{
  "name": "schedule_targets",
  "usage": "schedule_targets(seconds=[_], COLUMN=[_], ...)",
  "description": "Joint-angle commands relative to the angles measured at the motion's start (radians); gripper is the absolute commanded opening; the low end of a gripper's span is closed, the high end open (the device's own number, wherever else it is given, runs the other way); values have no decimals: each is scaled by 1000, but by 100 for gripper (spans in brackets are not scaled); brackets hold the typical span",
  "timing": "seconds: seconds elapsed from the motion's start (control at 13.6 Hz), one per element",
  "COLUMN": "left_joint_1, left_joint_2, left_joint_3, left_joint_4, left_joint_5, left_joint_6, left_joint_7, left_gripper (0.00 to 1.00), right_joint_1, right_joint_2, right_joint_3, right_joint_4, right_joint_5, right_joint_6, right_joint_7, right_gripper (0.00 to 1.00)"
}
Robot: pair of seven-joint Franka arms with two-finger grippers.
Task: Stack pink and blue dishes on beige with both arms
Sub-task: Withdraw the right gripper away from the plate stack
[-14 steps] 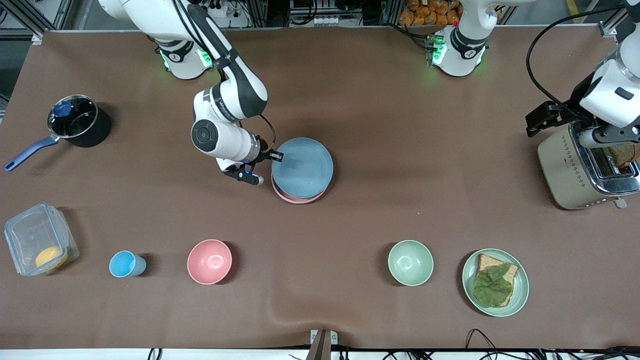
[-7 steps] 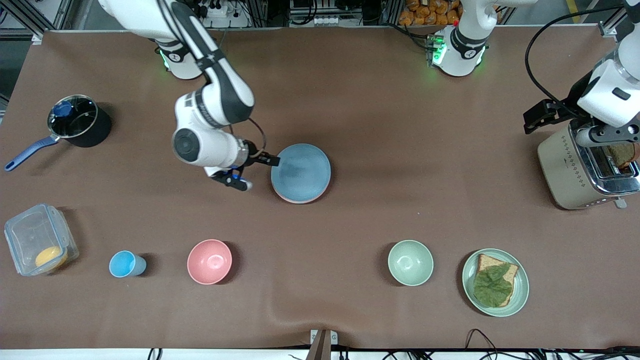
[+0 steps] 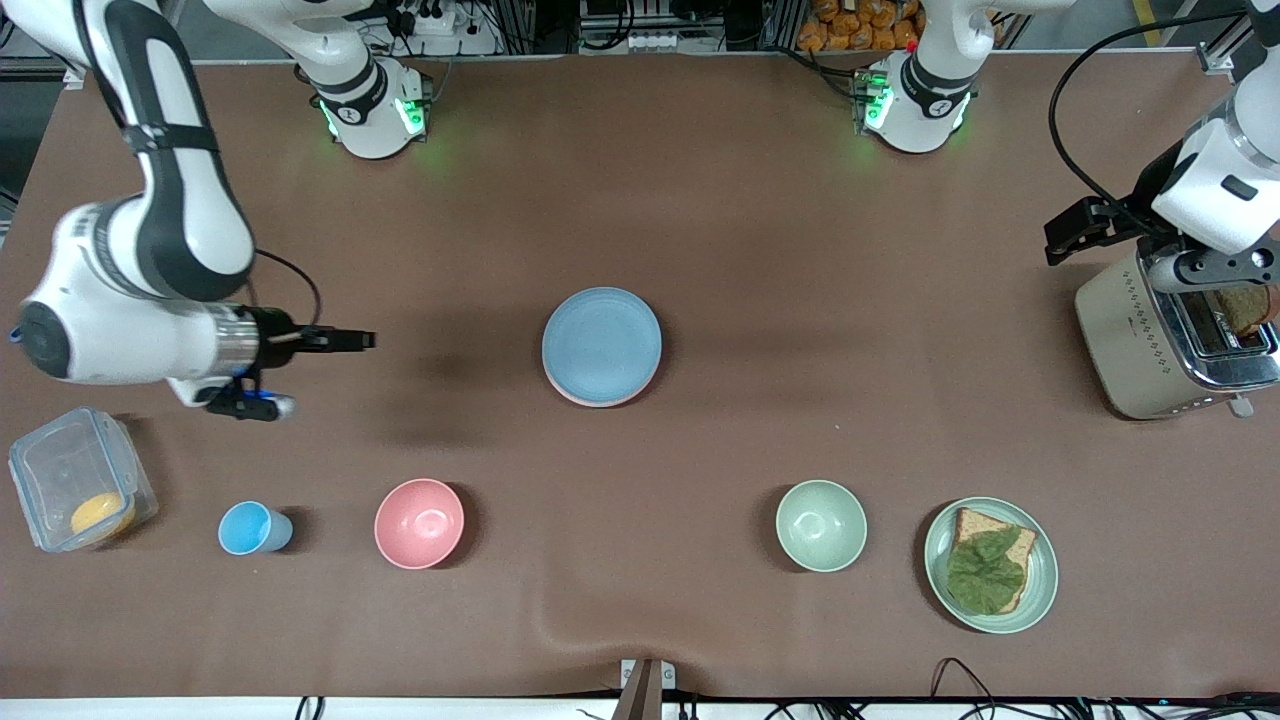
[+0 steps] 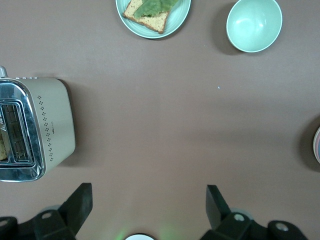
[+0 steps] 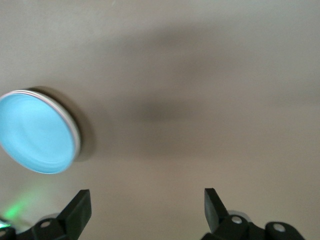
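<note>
The blue plate (image 3: 601, 345) lies flat in the middle of the table on top of the pink plate, of which only a thin rim (image 3: 590, 402) shows. The beige plate is hidden. My right gripper (image 3: 352, 340) is open and empty over bare table toward the right arm's end, well apart from the stack. In the right wrist view the blue plate (image 5: 36, 132) sits off to one side of the spread right gripper (image 5: 147, 202). My left gripper (image 4: 148, 200) is open and empty, and the left arm (image 3: 1215, 190) waits above the toaster.
A toaster (image 3: 1140, 345) stands at the left arm's end. A mint plate with bread and lettuce (image 3: 1035, 600), green bowl (image 3: 821, 525), pink bowl (image 3: 420, 523), blue cup (image 3: 250, 528) and clear container (image 3: 80, 470) line the side near the front camera. A pot (image 3: 160, 245) sits by the right arm.
My right gripper opened and let go of the blue plate, which settled onto the pink one. The right arm then swung away toward its end of the table. The left arm barely moved.
</note>
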Motion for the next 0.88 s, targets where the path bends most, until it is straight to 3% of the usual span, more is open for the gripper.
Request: schedule_targets(seconds=[0.0,0.29,0.44,0.81], left_joint_1=[-2,1,-2,1], left_joint_2=[-16,-16,-29,-66], left_joint_3=[4,4,4,5], left_joint_4=[-5,-5,-5,-22], left_joint_5=[-19,-36,-36,-36], left_joint_6=[-14,-14,-14,-24], left_joint_7=[-3,-3,-4,3], left_gripper=[100,100,100,100], right_joint_1=[-23,-80,-104,-97], right_joint_2=[-149,-266,-265,-262], right_joint_3=[21,24,36,33], right_joint_4=[-6,49,140,215], right_joint_5=[-161,-298,-307,-362], right_joint_6=[-19,-74,-152,-198], right_joint_7=[-93,-180,-184,-189], right_gripper=[100,100,100,100])
